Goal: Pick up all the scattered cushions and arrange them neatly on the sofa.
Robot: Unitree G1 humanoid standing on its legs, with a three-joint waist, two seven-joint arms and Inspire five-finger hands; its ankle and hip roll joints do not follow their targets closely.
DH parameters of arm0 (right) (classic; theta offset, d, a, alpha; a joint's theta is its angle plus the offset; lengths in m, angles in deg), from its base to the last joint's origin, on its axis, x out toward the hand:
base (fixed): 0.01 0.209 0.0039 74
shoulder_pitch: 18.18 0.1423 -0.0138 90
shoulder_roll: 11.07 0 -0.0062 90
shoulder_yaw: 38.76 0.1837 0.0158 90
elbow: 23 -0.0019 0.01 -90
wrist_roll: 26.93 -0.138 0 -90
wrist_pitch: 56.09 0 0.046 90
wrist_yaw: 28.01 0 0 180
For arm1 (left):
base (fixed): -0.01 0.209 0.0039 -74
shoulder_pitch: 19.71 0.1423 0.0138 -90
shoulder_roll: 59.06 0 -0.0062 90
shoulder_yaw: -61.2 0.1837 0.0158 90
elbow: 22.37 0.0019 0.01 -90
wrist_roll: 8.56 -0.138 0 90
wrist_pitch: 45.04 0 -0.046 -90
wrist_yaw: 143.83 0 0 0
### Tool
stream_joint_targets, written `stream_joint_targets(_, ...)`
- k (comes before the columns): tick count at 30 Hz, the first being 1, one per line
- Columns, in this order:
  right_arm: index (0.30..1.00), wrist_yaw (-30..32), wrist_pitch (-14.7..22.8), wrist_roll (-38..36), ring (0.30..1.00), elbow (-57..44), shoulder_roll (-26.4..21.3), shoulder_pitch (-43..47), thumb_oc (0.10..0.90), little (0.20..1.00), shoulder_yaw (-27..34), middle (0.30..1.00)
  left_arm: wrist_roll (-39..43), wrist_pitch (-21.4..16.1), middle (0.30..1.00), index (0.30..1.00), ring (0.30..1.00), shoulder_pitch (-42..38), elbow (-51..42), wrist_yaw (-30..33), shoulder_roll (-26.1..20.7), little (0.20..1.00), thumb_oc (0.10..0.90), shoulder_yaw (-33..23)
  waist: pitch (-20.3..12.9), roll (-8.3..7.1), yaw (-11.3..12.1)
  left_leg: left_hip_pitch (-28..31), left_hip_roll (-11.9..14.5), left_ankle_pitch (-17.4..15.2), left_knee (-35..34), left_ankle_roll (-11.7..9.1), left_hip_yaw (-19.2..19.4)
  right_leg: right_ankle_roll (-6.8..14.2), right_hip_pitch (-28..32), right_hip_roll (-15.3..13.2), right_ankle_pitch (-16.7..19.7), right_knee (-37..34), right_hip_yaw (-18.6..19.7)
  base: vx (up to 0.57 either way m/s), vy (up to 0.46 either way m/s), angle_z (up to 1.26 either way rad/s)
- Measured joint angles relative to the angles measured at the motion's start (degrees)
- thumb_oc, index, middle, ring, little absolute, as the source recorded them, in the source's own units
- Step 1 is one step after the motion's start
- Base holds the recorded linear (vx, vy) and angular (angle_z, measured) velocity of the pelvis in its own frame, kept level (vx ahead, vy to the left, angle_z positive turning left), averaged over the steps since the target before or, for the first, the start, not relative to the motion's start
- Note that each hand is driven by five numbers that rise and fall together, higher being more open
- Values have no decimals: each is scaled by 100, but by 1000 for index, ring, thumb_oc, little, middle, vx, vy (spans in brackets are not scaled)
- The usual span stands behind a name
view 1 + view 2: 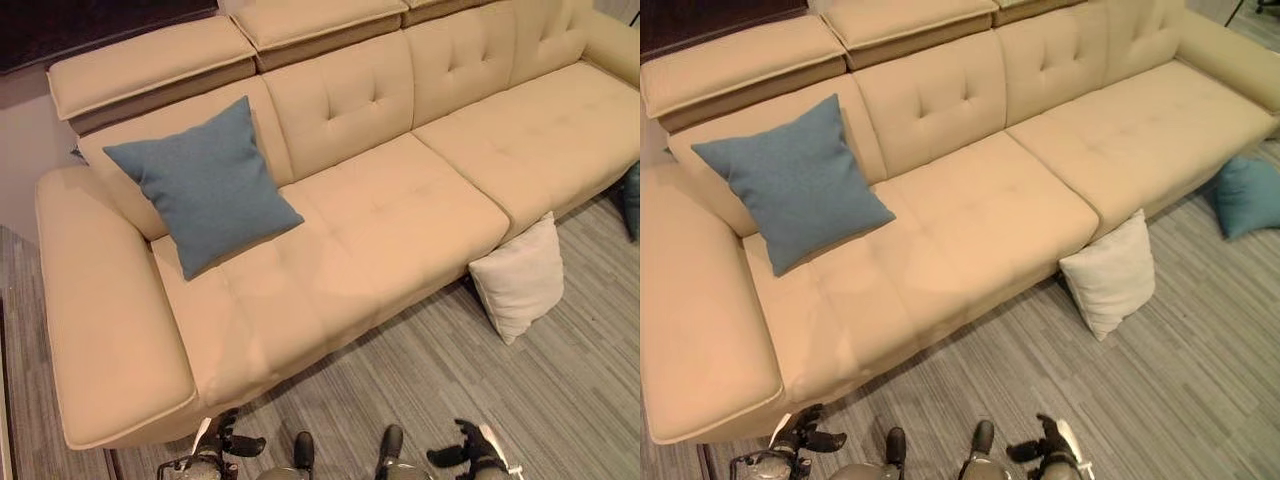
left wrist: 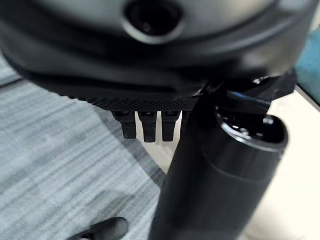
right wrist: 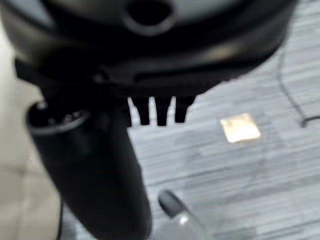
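While I hold both arms low, one blue cushion (image 1: 205, 185) stands on the beige sofa (image 1: 400, 215) and two cushions lie on the floor.

From the head camera I see that blue cushion leaning against the backrest at the sofa's left end, beside the armrest. A cream cushion (image 1: 1110, 272) stands on the grey carpet (image 1: 1180, 390), propped against the sofa's front edge. A second blue cushion (image 1: 1247, 195) lies on the carpet further right, near the sofa's right end. My left hand (image 1: 228, 443) and right hand (image 1: 462, 450) hang over the carpet, fingers relaxed, grasping nothing.
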Motion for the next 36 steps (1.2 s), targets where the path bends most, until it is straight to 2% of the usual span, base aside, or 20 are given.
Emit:
stream_joint_targets(2,900,7,-4,8,900,4,-23,-19,800,900,-18,900,-10,20,900,900,900,70,133,-12,-30,900,800,-2,-38,-72,150,-21,125,41,-2,-68,370,-64,168,-140,-466,172,-586,-119,-143,-83)
stream_joint_targets(3,900,2,8,14,900,-40,4,12,800,900,-31,900,-11,38,900,900,900,151,143,-14,-67,900,800,0,-118,-224,302,-72,110,50,43,-110,432,-297,358,-68,-332,-474,-700,-86,-150,-103)
stream_joint_targets(4,900,12,6,23,900,-53,-35,74,800,900,-30,900,-11,57,900,900,900,184,147,-6,16,900,800,-7,-112,-124,308,-86,204,82,84,-109,359,-400,504,125,-108,-749,-666,-9,-138,-69)
stream_joint_targets(6,900,23,8,22,900,-130,-78,39,800,900,-39,900,-5,30,900,900,900,244,139,-11,63,900,800,-48,-182,-144,306,-120,366,130,368,-153,207,-591,752,435,115,-1349,-417,1,-138,-53)
stream_joint_targets(8,900,38,9,22,900,-180,-155,54,800,900,-147,900,-22,36,900,900,900,251,136,-3,48,900,800,-97,-245,-190,278,-305,435,126,638,-206,164,-677,789,493,222,-1543,-333,-11,-105,-44)
stream_joint_targets(11,900,48,2,18,900,-295,-372,-56,800,900,-185,900,-110,35,900,900,900,151,70,-10,129,900,800,-39,-311,-80,76,-360,453,277,802,-421,-122,-716,818,535,245,-1613,-330,-25,-46,1)
stream_joint_targets(13,900,72,2,15,900,-314,-321,-79,800,900,-189,900,-105,32,900,900,900,64,19,1,126,900,800,-32,-241,-203,96,-502,417,249,1280,-451,-202,-793,908,554,342,-1777,-143,3,-29,-36)
stream_joint_targets(14,900,77,1,12,900,-306,-267,-21,800,900,-193,900,-99,30,900,900,900,8,-21,8,114,900,800,-13,-186,-301,142,-652,388,101,1499,-576,-426,-848,932,495,396,-1835,-1,20,-30,-81)
stream_joint_targets(15,900,73,8,13,900,-307,-245,-38,800,900,-212,900,-107,25,900,900,900,3,-96,5,123,900,800,28,-187,-372,241,-570,223,-26,1237,-729,-927,-872,912,482,429,-1873,240,24,-31,-94)
stream_joint_targets(17,900,131,13,13,900,-248,-247,19,800,900,-199,900,-114,26,900,900,900,-109,-87,-3,262,900,800,205,-195,-373,298,-606,-286,3,873,-736,-2148,-846,915,550,577,-2072,570,44,17,-102)
stream_joint_targets(18,900,134,13,12,900,-203,-252,57,800,900,-199,900,-114,25,900,900,900,-126,-91,-23,268,900,800,242,-221,-327,275,-659,-320,141,849,-820,-2058,-807,928,621,630,-2132,601,52,36,-63)
stream_joint_targets(20,900,143,-2,16,900,-69,-236,-39,800,900,-199,900,-119,34,900,900,900,-179,-57,-19,277,900,800,249,-291,-279,75,-555,-270,77,721,-617,-1781,-730,1004,729,654,-2268,677,34,70,-20)
stream_joint_targets(22,900,148,-33,14,900,13,-238,-50,800,900,-157,900,-120,33,900,900,900,-166,-66,-12,265,900,800,264,-303,-292,126,-311,-162,-31,342,-473,-1620,-593,919,792,682,-2239,946,17,75,-66)
stream_joint_targets(24,900,160,-55,9,900,49,-186,-67,800,900,-121,900,-121,63,900,900,900,-265,-53,-18,225,900,800,264,-309,-408,26,-264,-271,-33,263,-459,-1364,-528,815,703,835,-2267,1111,-3,79,-74)
stream_joint_targets(26,900,153,-89,8,900,32,-108,-47,800,900,-124,900,-121,66,900,900,900,-174,-95,-13,211,900,800,260,-319,-412,115,-188,-280,-91,249,-353,-1064,-457,728,652,835,-2186,1383,-57,40,-77)
stream_joint_targets(28,900,148,-104,13,900,29,1,10,800,900,-159,900,-116,61,900,900,900,-241,-132,-9,159,900,800,257,-269,-421,150,-193,-279,-133,327,-245,-713,-399,501,554,995,-1982,1330,-42,-5,-116)
stream_joint_targets(29,900,125,-103,24,900,18,63,276,800,900,-300,900,-114,64,900,900,900,-292,-119,-6,65,900,800,247,-183,-348,345,-217,-131,-177,359,-156,-264,-51,3,500,915,-1424,730,42,-59,-147)
stream_joint_targets(31,900,122,-102,32,900,-11,101,319,800,900,-358,900,-113,105,900,900,900,-291,-84,7,36,900,800,160,-153,-311,406,-137,-142,-285,377,-42,-53,49,-66,36,746,-1015,-245,106,-53,-92)
stream_joint_targets(33,900,116,-108,60,900,-3,147,275,800,900,-360,900,-110,97,900,900,900,-270,-104,13,-2,900,800,61,-140,-294,426,-18,-148,-370,313,-62,-32,77,59,-364,729,-893,-499,164,-55,-25)
stream_joint_targets(36,900,116,-108,90,900,-73,193,247,800,900,-346,900,-107,144,900,900,900,-204,-58,28,-140,900,800,11,-140,-331,385,77,-130,-342,155,-140,-48,108,71,-635,741,-1171,-409,214,-133,-21)
